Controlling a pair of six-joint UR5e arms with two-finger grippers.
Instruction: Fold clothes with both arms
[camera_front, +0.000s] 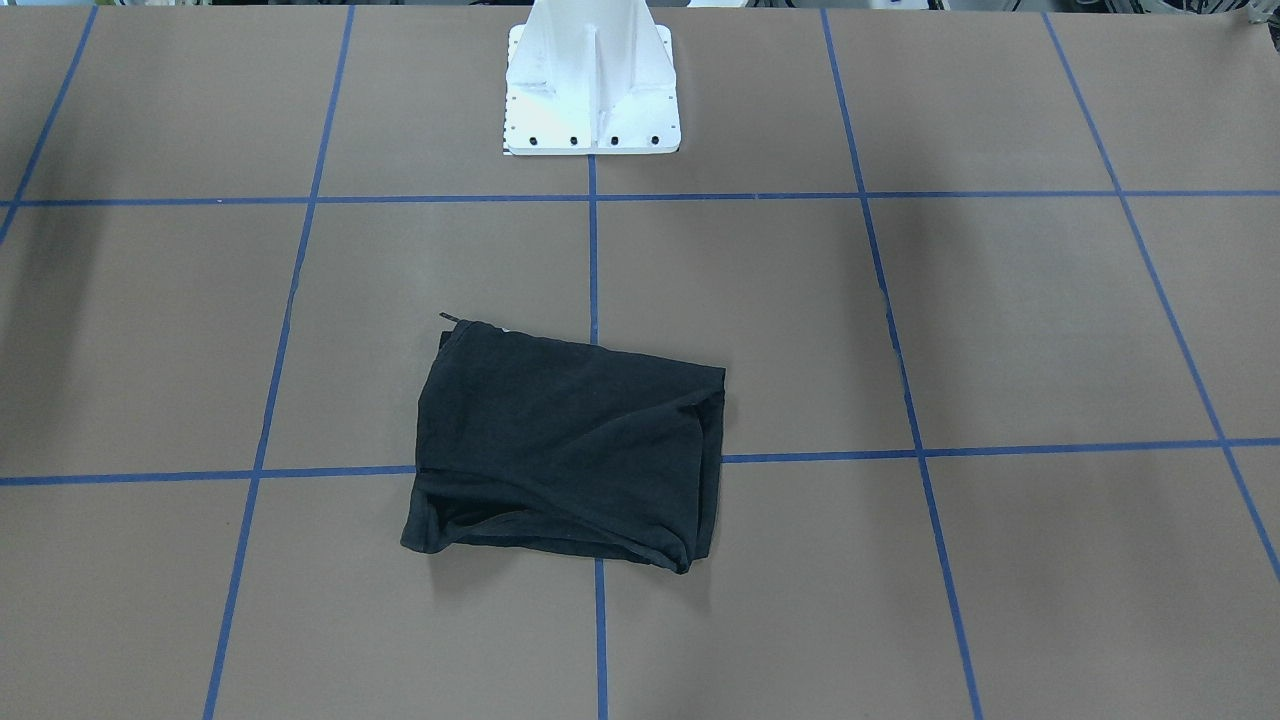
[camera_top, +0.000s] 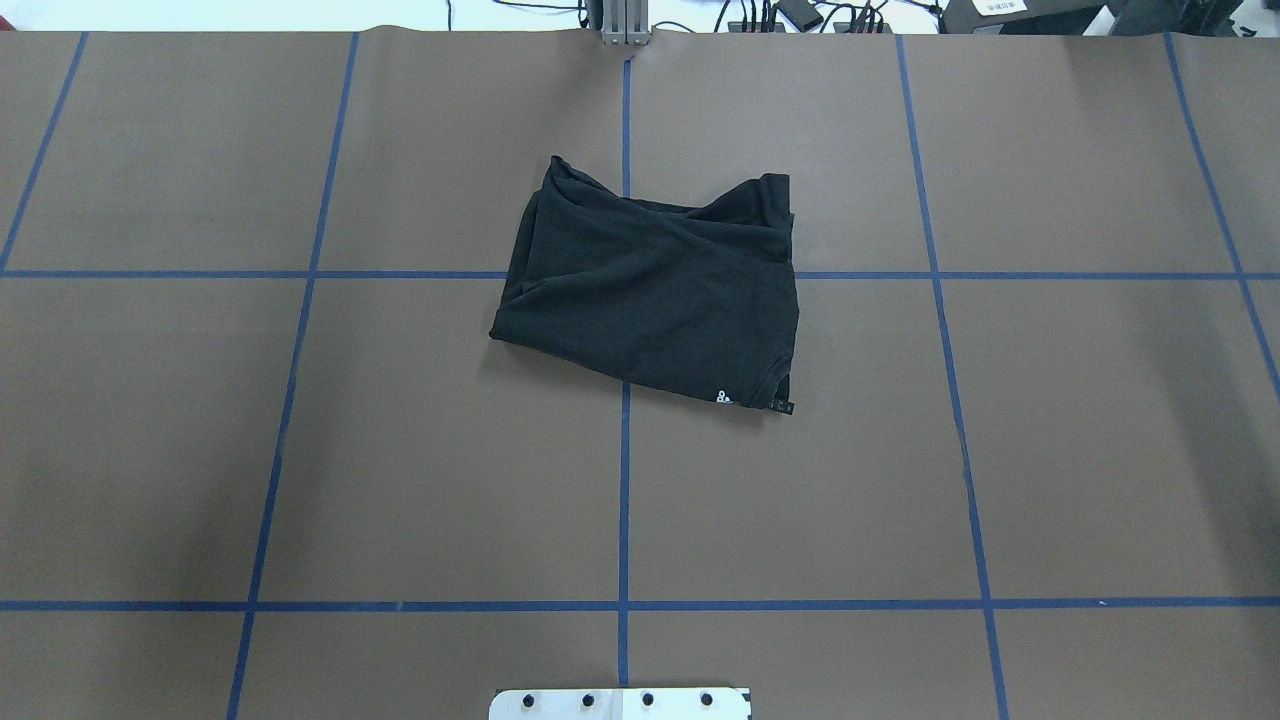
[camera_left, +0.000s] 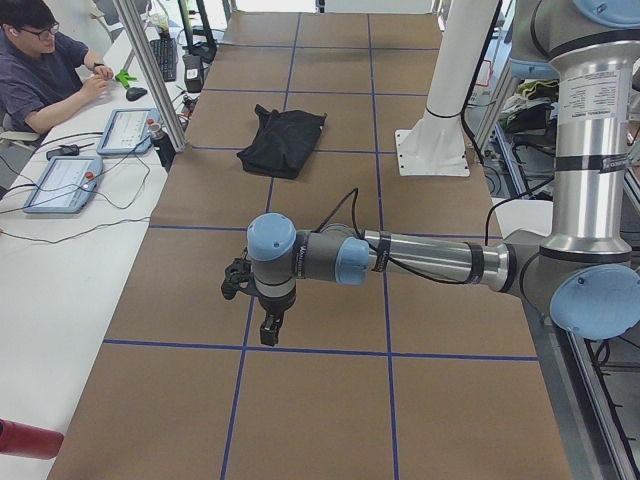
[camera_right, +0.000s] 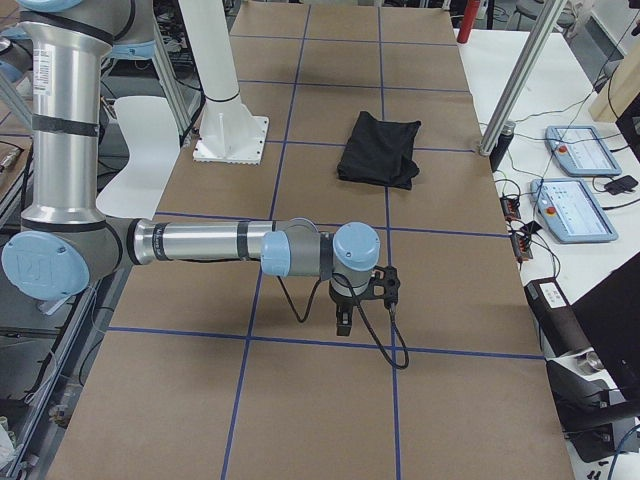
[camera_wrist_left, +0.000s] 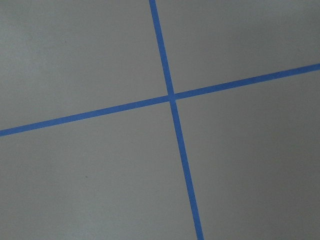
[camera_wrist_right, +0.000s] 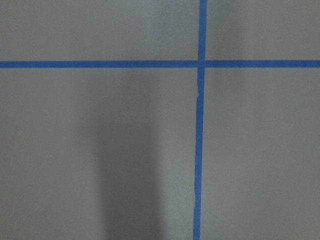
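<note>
The clothes are one black T-shirt (camera_top: 650, 290), folded into a rough rectangle with its plain side up, lying near the table's middle (camera_front: 565, 450) (camera_left: 283, 140) (camera_right: 380, 148). A small white mark shows at one corner. Both arms are far from it, out at the table's two ends. The left gripper (camera_left: 268, 328) hangs pointing down over the brown surface, seen only in the exterior left view. The right gripper (camera_right: 343, 320) hangs likewise, seen only in the exterior right view. I cannot tell whether either is open or shut. Both wrist views show just brown paper and blue tape lines.
The white pedestal mount (camera_front: 592, 90) stands at the robot's side of the table. A seated person (camera_left: 45, 70) and control tablets (camera_left: 62, 182) (camera_right: 570, 210) occupy a white bench beyond the far edge. A metal post (camera_right: 520, 80) rises there.
</note>
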